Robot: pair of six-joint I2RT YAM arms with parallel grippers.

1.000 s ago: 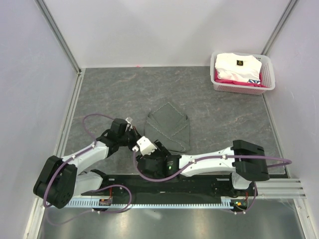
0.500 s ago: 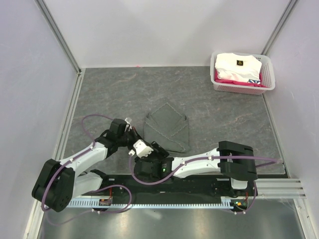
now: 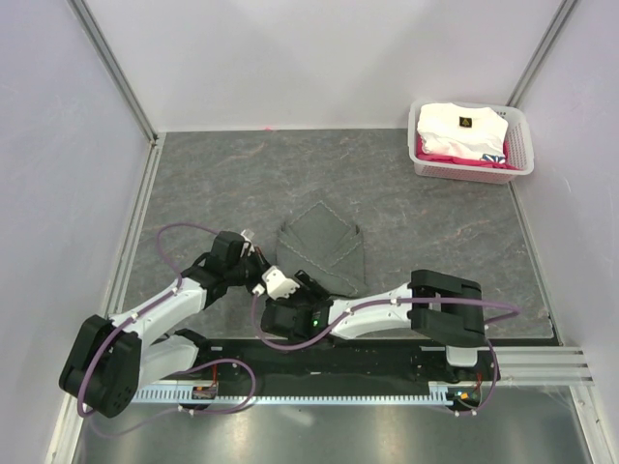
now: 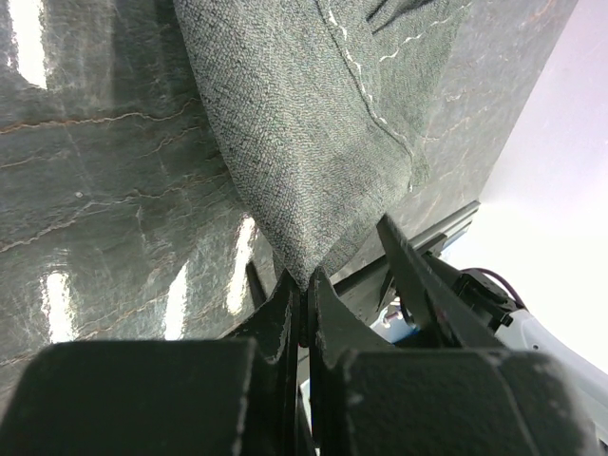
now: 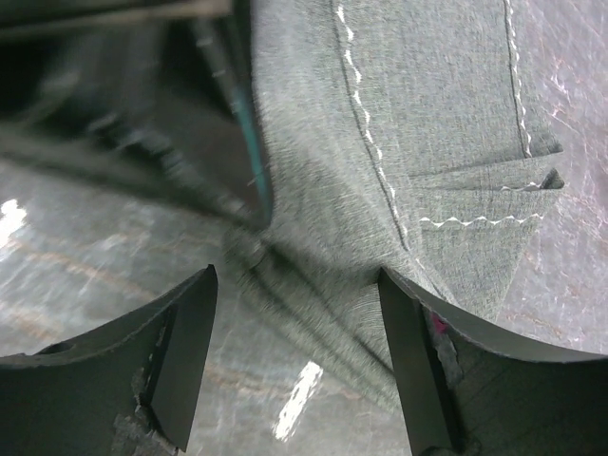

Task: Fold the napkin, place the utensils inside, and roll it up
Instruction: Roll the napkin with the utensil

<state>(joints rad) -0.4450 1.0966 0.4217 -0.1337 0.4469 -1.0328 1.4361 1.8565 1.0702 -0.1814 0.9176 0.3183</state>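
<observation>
The grey-green napkin (image 3: 324,253) lies folded into a pointed shape on the grey tabletop, with its pale hem stitching showing in the right wrist view (image 5: 427,123). My left gripper (image 3: 263,263) is shut on the napkin's near-left corner, and the cloth (image 4: 313,123) runs straight into its closed jaws (image 4: 304,285). My right gripper (image 3: 298,286) is open, its fingers straddling the cloth's near edge (image 5: 299,356) just beside the left gripper. One right finger (image 4: 418,275) shows in the left wrist view. The gold spoon is not in view.
A white basket (image 3: 522,145) holding a white folded garment (image 3: 459,130) with a dark logo stands at the back right. Pale walls close the table on three sides. A black rail (image 3: 387,362) runs along the near edge.
The right arm's elbow has swung left and its gripper has closed in on the napkin's near-left corner. The napkin has shifted slightly left. The left gripper has kept its hold.
</observation>
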